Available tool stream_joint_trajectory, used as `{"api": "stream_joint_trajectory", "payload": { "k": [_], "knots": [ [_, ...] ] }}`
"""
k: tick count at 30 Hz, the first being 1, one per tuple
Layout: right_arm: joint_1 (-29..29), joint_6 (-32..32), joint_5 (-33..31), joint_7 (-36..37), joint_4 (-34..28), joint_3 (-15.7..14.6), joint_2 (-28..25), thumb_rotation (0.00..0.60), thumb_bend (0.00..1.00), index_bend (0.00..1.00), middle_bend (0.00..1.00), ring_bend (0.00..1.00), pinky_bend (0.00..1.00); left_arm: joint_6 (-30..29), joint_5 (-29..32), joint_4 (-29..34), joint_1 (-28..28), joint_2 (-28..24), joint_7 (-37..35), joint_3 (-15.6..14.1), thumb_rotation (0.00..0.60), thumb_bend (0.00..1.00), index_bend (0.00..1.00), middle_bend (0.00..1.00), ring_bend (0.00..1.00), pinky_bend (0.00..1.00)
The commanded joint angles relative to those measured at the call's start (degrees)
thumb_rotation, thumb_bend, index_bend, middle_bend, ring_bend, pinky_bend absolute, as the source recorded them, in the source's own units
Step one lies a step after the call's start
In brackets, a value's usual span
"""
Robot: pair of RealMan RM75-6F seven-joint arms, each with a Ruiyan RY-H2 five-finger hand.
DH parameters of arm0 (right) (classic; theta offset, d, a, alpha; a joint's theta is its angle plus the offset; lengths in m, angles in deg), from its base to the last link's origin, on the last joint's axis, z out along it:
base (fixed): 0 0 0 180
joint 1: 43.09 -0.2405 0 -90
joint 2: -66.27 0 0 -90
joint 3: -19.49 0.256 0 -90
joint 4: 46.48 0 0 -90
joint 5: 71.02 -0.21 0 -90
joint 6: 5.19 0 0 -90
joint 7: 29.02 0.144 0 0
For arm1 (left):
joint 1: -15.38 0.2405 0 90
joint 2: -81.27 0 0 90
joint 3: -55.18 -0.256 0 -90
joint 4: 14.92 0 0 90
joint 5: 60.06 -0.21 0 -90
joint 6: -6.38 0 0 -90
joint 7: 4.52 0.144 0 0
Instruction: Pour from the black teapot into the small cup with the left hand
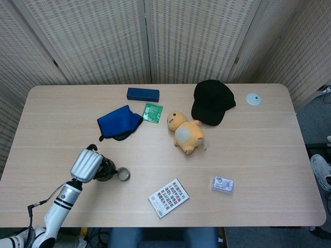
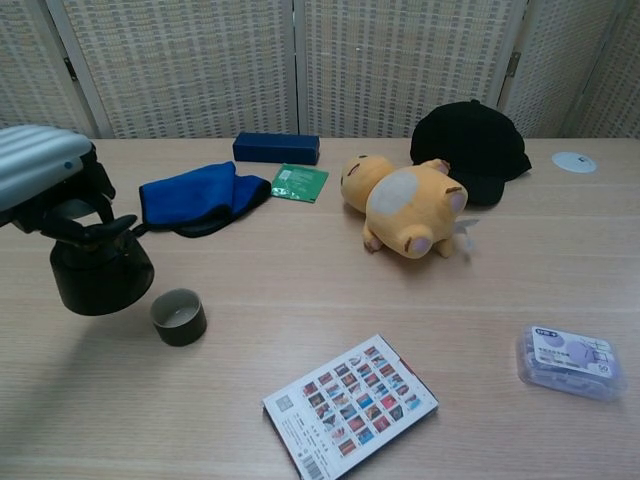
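Observation:
My left hand [image 1: 87, 164] [image 2: 45, 180] grips the black teapot [image 2: 102, 275] [image 1: 106, 170] from the side and holds it just off the table. The pot hangs upright, directly left of the small dark cup [image 2: 179, 316] [image 1: 123, 174], almost touching its rim in the head view. The cup stands on the table near the front left, and its inside looks pale. My right hand shows in neither view.
A blue cloth [image 1: 119, 122], a navy box [image 1: 143, 94] and a green packet [image 1: 152, 112] lie behind the cup. A yellow plush toy [image 1: 186, 133] and black cap [image 1: 212, 102] sit mid-table. A printed card [image 1: 168, 197] and purple box [image 1: 222, 184] lie front right.

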Motion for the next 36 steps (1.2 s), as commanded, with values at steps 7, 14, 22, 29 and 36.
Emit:
{"api": "stream_joint_trajectory", "payload": {
  "k": [7,14,22,29,36],
  "knots": [
    [0.4,-0.3,0.0,0.1,-0.2,-0.1,-0.2,0.6,0.31,0.23,0.27,0.17,0.04,0.1,-2.5,-3.3,-1.4,2.4,2.1,-0.3,0.396,0.4,1.0,1.0,0.92,0.36],
    [0.6,-0.4,-0.1,0.2,-0.2,-0.1,-0.3,0.6,0.31,0.23,0.27,0.17,0.04,0.3,-3.9,-5.0,-2.2,3.3,4.0,-0.5,0.41,0.4,1.0,1.0,0.92,0.36],
    [0.8,-0.4,-0.3,0.4,0.1,-0.1,-0.2,0.6,0.31,0.23,0.27,0.17,0.04,-0.6,-6.3,-7.1,-3.0,3.8,6.2,-0.7,0.441,0.4,1.0,1.0,0.92,0.36],
    [0.9,-0.5,-0.4,0.6,0.2,-0.1,-0.2,0.6,0.31,0.23,0.27,0.17,0.04,-0.6,-8.3,-8.8,-3.9,4.3,7.8,-1.2,0.471,0.4,1.0,1.0,0.92,0.36],
    [1.0,-0.5,-0.4,0.8,0.4,-0.1,-0.2,0.6,0.31,0.23,0.27,0.17,0.04,-0.4,-10.1,-10.1,-4.6,5.0,9.4,-1.9,0.477,0.4,1.0,1.0,0.92,0.36]
  ]
}}
